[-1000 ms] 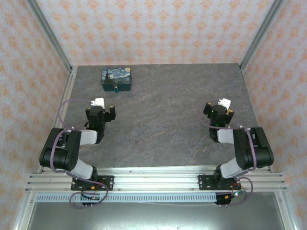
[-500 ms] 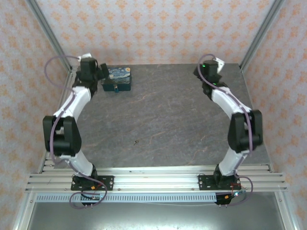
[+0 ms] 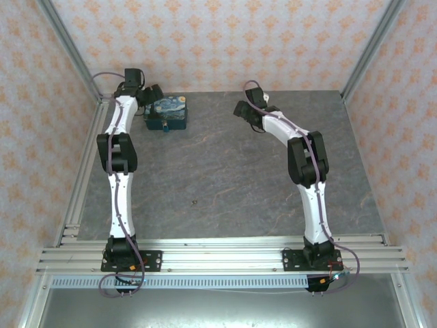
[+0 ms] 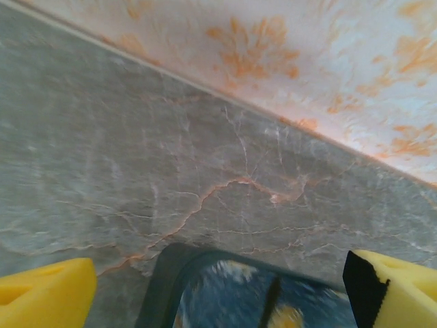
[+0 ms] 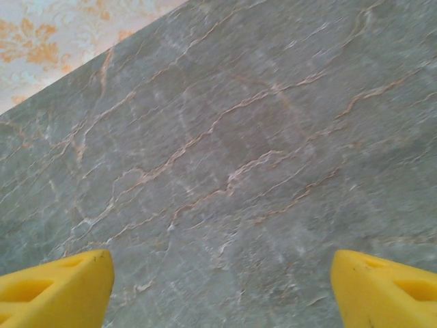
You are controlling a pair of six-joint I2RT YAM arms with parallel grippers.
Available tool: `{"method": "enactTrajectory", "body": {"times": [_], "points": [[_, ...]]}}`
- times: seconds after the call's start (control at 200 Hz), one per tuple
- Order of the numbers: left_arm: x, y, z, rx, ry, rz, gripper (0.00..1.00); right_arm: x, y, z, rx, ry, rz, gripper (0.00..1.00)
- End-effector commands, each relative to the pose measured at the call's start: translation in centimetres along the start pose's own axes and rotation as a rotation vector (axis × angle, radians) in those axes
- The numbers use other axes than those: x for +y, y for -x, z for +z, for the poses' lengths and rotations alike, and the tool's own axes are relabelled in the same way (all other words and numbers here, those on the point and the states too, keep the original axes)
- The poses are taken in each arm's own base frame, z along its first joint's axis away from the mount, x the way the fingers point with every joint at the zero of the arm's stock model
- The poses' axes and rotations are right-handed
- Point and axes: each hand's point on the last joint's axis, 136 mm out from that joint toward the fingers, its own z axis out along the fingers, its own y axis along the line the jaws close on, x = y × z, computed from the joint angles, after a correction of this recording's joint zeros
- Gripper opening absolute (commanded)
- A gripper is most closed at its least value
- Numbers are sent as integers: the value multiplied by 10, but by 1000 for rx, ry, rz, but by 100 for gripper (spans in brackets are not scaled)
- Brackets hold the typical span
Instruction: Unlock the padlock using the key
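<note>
- My left fingers point(image 3: 151, 94) are spread wide and hold nothing. They hover at the far left corner of the bench point(image 3: 232, 178), just by the back left edge of the box point(image 3: 168, 111), whose painted lid shows low between them in the left wrist view
- The padlock point(image 3: 164, 126) sits at the near face of the box, small and teal, on the side away from my left fingers. I judge I am placed here to steady the box or to reach round to the lock
- My right fingers point(image 3: 242, 111) are wide and empty too, over bare bench well right of the box
- I hold no key. A dark speck point(image 3: 194, 202) lies mid-bench, well apart from both arms, and may be it, though it is too small to tell
- The lock looks untouched, so I put the task near its start; getting the key in hand comes first, I think
</note>
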Motion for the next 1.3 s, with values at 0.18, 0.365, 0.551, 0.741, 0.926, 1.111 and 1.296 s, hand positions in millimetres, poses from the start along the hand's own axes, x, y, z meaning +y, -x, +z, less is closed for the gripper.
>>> {"method": "enactTrajectory", "body": {"times": [0.18,0.365,0.551,0.741,0.926,1.111,1.296], "points": [[-28,-40,-7,178,-159,-30,78,21,-20,1,77,70,26,82],[-46,-83,-25,246,-159,-40,74,33,-36,-14,112,120,38,81],[-63,-135,-47,252,-108,-92,73,34,-68,-43,177,183,88,81],[-92,-177,-69,212,-80,-154,73,25,-97,-77,222,220,123,79],[-123,-199,-84,167,-67,-158,73,14,-105,-101,237,221,118,79],[-138,-199,-97,158,-62,-118,77,10,-102,-125,229,217,97,79],[-135,-177,-126,123,-16,-17,81,7,-120,-124,297,235,128,78]]}}
